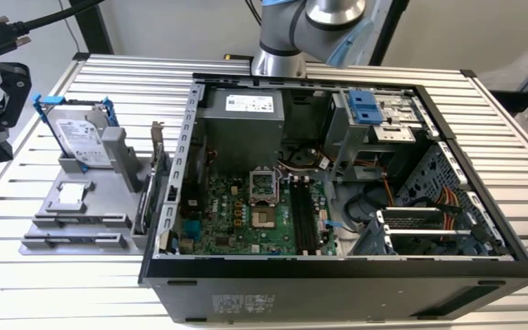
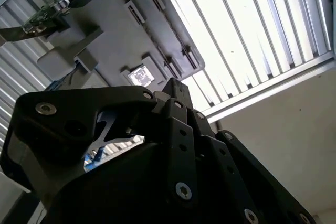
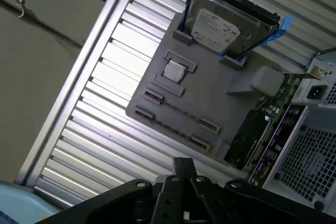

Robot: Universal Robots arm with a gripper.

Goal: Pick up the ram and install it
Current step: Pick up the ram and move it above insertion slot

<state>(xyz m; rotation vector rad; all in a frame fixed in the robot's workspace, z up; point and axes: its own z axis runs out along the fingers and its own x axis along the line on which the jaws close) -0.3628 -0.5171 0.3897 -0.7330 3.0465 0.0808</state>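
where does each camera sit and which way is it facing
Exterior view: high up, looking down on the open black computer case and slatted metal table; the grey robot arm rises beyond the case.
First wrist view: on the arm, looking past the black gripper at the grey parts tray.
Second wrist view: on the arm, over the gripper, toward that tray.
Shared: all three show the tray.

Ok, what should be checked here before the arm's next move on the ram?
1. Side of the computer case open, motherboard exposed: ok.
2. Position of the gripper, outside the case near the grey parts holder: ok.
3. Location of the ram: cannot tell.
4. State of the memory slots, free or filled: cannot tell.
5. The hard drive standing in the holder, apart from the gripper: ok.
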